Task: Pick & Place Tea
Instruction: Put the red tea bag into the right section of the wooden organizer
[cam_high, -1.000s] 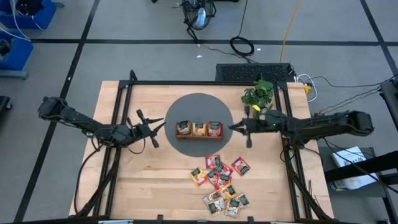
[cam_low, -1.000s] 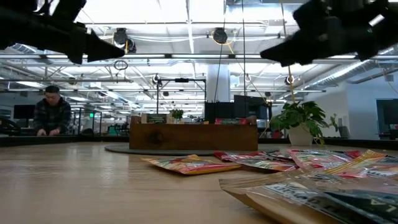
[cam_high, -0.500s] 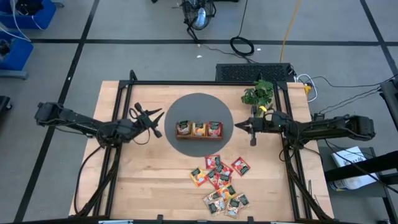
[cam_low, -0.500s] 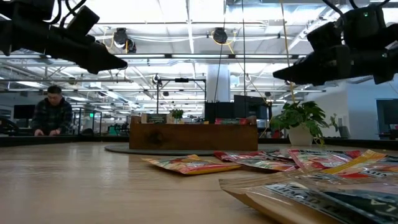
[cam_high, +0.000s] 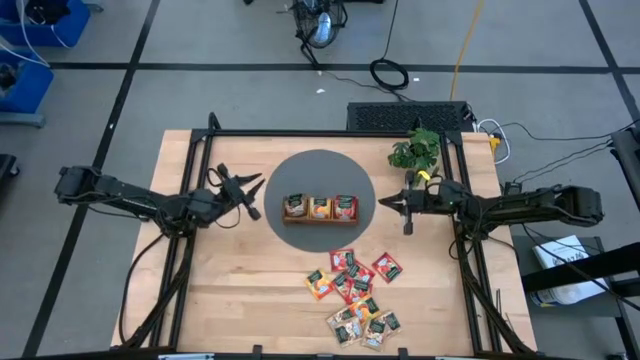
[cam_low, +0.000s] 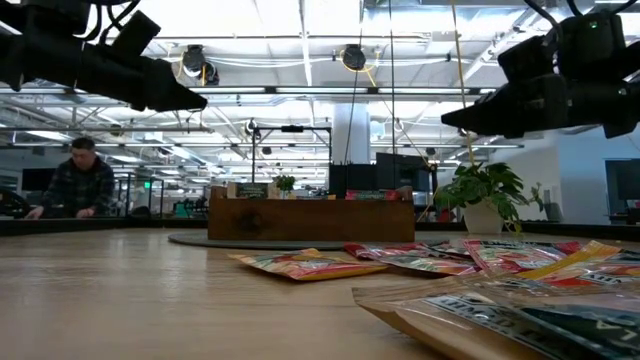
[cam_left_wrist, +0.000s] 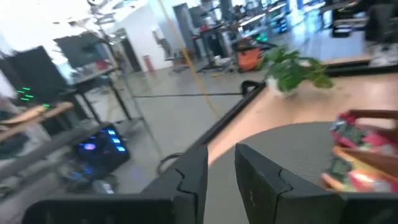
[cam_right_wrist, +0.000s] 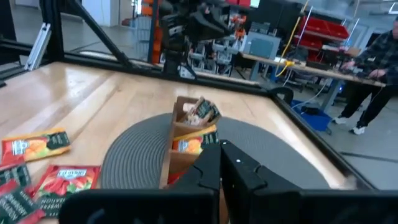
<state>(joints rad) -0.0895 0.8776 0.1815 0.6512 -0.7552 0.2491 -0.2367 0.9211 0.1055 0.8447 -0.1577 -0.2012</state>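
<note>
Loose tea sachets (cam_high: 352, 290), red, orange and green, lie flat in a heap on the table's near right part; they also show in the low view as tea sachets (cam_low: 420, 262) and in the right wrist view as tea sachets (cam_right_wrist: 37, 146). More sachets stand in the brown wooden tray (cam_high: 320, 208) on a round grey mat (cam_high: 320, 165). My left gripper (cam_high: 250, 195) hovers left of the tray, slightly open, with a narrow gap in the left wrist view (cam_left_wrist: 221, 180). My right gripper (cam_high: 383, 204) hovers right of the tray, shut, as the right wrist view (cam_right_wrist: 221, 168) shows.
A potted plant (cam_high: 415, 150) stands at the table's far right, close behind my right arm. A black frame runs along the table's sides (cam_high: 195, 180). Bare wood lies at the near left (cam_high: 240, 290). A person (cam_low: 75, 185) works far beyond the table.
My left gripper has moved slightly toward the table's far side and turned a little. My right gripper has pulled back from the tray toward the table's right edge. In the low view both have come lower. The sachets and tray have stayed put.
</note>
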